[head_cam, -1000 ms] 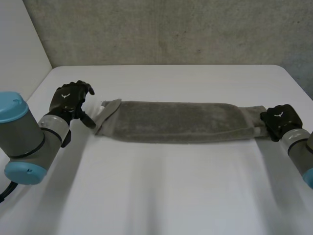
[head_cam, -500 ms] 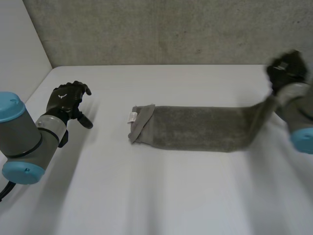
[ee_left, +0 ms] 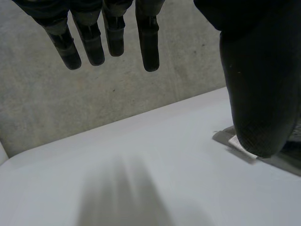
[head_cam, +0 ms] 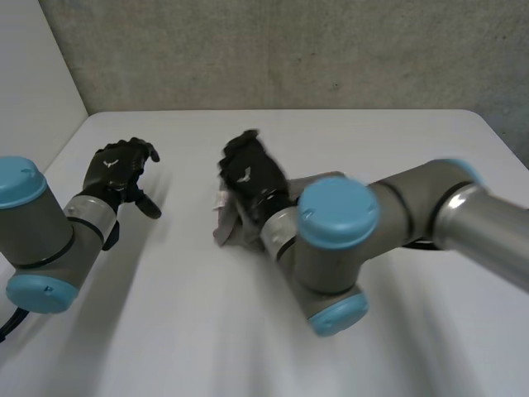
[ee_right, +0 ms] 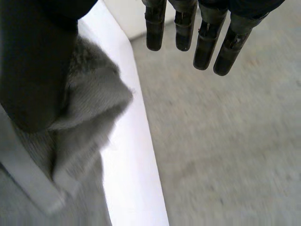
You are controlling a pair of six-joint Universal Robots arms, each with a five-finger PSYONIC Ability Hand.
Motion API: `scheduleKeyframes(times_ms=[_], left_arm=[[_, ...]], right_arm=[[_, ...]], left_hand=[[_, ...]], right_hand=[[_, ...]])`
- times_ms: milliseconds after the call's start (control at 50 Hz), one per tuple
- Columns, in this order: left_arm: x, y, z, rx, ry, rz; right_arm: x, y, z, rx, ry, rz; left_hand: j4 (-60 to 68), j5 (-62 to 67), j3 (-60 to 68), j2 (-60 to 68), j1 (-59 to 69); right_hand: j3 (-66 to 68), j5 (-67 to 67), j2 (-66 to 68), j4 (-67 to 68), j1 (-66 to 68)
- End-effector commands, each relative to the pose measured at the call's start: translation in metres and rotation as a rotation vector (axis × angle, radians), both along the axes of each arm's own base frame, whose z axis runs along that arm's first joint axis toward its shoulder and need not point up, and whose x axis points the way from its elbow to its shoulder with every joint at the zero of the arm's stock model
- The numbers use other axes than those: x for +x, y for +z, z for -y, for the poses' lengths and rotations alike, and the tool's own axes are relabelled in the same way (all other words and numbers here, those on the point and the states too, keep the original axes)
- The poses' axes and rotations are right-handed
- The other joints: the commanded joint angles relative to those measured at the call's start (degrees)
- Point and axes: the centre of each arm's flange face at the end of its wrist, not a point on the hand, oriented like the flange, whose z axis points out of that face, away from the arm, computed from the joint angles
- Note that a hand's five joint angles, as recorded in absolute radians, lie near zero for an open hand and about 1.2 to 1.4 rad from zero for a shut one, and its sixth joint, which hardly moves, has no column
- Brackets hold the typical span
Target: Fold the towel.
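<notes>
The grey towel (head_cam: 226, 225) lies mid-table, and my right arm covers most of it. Its left end with a white tag (head_cam: 221, 198) peeks out beside my right hand (head_cam: 248, 171), which hovers over that end. In the right wrist view the fingers (ee_right: 207, 44) are straight and spread from the thumb, with a bunched fold of the towel (ee_right: 89, 101) lying against the thumb. My left hand (head_cam: 121, 166) hangs over bare table left of the towel. Its fingers (ee_left: 110, 40) are straight, and the towel's tagged corner (ee_left: 241, 145) shows past its thumb.
The white table (head_cam: 207, 331) meets a grey wall (head_cam: 289, 50) at the back. My right arm (head_cam: 388, 215) stretches across the table's middle from the right, above the towel. Bare table lies in front and to the left.
My right arm swung from the far right across to the towel's left end, bringing the right end over. Its hand went from shut to straight fingers. The left hand stayed put.
</notes>
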Motion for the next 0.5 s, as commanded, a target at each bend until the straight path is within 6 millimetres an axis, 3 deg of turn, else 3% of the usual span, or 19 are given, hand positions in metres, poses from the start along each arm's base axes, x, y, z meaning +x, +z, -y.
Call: scheduleKeyframes(times_ms=[20, 40, 80, 100, 140, 200, 240, 380, 500], left_arm=[[-0.024, 0.006, -0.018, -0.014, -0.078, -0.004], [-0.031, 0.008, -0.024, -0.020, -0.100, -0.006], [-0.038, 0.012, -0.029, -0.028, -0.123, -0.009], [-0.044, 0.014, -0.035, -0.034, -0.143, -0.011], [-0.050, 0.016, -0.041, -0.037, -0.164, -0.012], [-0.068, 0.016, -0.057, -0.039, -0.244, -0.016], [-0.077, 0.018, -0.066, -0.041, -0.291, -0.022], [-0.114, 0.006, -0.097, -0.019, -0.486, -0.020], [-0.129, -0.007, -0.099, -0.008, -0.520, -0.012]], right_arm=[[-0.057, 0.030, 0.028, 0.136, -0.155, 0.127], [-0.058, 0.030, 0.028, 0.136, -0.155, 0.127], [-0.086, 0.031, 0.036, 0.214, -0.216, 0.180], [-0.086, 0.031, 0.036, 0.214, -0.216, 0.180], [-0.113, 0.022, 0.039, 0.295, -0.275, 0.195], [-0.122, 0.015, 0.037, 0.336, -0.284, 0.188], [-0.135, -0.002, 0.032, 0.395, -0.289, 0.158], [-0.153, -0.028, 0.022, 0.485, -0.307, 0.117], [-0.155, -0.040, 0.017, 0.486, -0.307, 0.121]], left_hand=[[-3.85, -2.25, -3.50, -3.15, -3.54], [-3.85, -2.25, -3.50, -3.15, -3.54], [-3.85, -2.25, -3.50, -3.15, -3.54], [-3.85, -2.25, -3.50, -3.15, -3.54], [-3.85, -2.25, -3.50, -3.15, -3.54], [-3.85, -2.25, -3.50, -3.15, -3.54], [-3.69, -2.09, -3.34, -2.98, -3.38], [-3.18, -1.58, -2.83, -2.48, -2.87], [-2.84, -1.24, -2.49, -2.14, -2.53]], right_hand=[[-3.67, -1.83, -4.03, -3.32, -4.00], [-3.67, -1.83, -4.03, -3.31, -4.00], [-3.50, -1.66, -3.86, -3.15, -3.83], [-3.50, -1.66, -3.86, -3.15, -3.83], [-3.33, -1.49, -3.69, -2.98, -3.66], [-3.33, -1.49, -3.69, -2.98, -3.66], [-3.16, -1.32, -3.52, -2.81, -3.49], [-2.83, -0.99, -3.19, -2.47, -3.16], [-0.99, 0.85, -1.35, -0.63, -1.32]])
